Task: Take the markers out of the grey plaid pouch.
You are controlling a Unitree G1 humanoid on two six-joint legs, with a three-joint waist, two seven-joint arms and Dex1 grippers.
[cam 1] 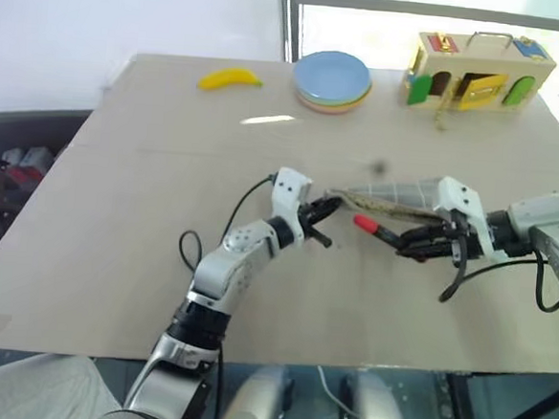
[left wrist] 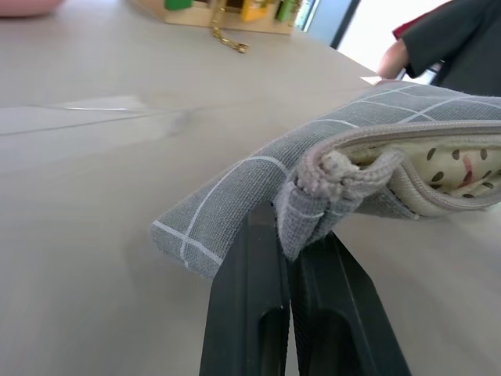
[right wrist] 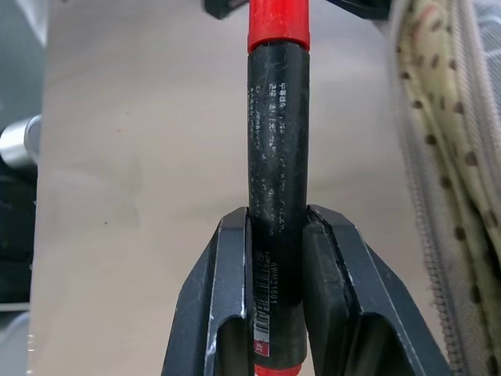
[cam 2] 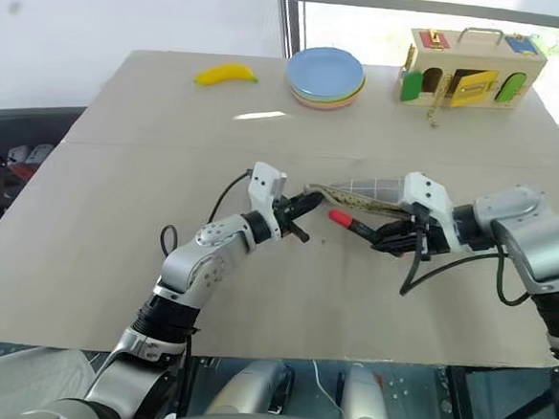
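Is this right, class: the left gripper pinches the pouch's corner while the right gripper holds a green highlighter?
Not quite. The left gripper does pinch the pouch corner, but the right gripper holds the red and black marker, not a green highlighter. The right wrist view shows it.

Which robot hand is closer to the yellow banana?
Left. The left gripper, pinching the grey plaid pouch, is nearer the banana; the right gripper, holding the red marker, sits farther off.
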